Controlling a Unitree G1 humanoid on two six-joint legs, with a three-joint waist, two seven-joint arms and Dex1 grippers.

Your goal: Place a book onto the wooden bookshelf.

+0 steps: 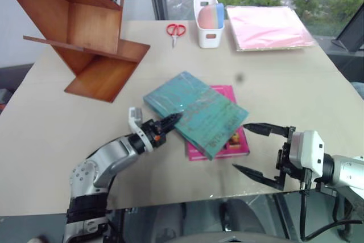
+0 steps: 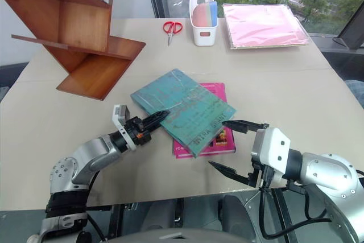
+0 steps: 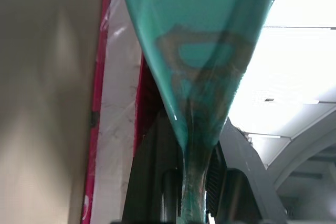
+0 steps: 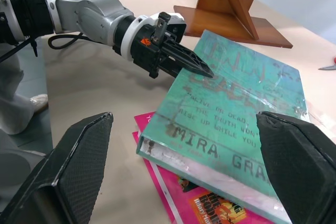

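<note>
- Diagonally across the middle of the bench (image 1: 51, 135) lies the book (image 1: 196, 112), teal-green and mottled, flat with its cover up; its long axis runs from the far left to the near right in the head views.
- Its near right corner points toward the right end effector (image 1: 253, 149), and its far left corner toward the wooden bookshelf (image 1: 85, 32).
- Under it sits a magenta-pink book (image 1: 230, 140), lying squarer to the bench edge, so the teal one rests askew on top and overhangs it on the left.
- Left end effector (image 1: 169, 122): its black fingers are closed tight on the left-hand edge of the book, pinching the cover, as the left wrist view shows close up.
- Right end effector: its two fingers are spread wide with nothing between them, held just off the book's near right corner and apart from it.
- Wooden bookshelf: it stands at the far left of the bench, well apart from the book, its reddish-brown panels tilted, with bare bench between the two.
- Farther back are red-handled scissors (image 1: 176, 31), a white bin (image 1: 207, 24) holding coloured items, and a pink flat folder (image 1: 267, 27) at the far right.
</note>
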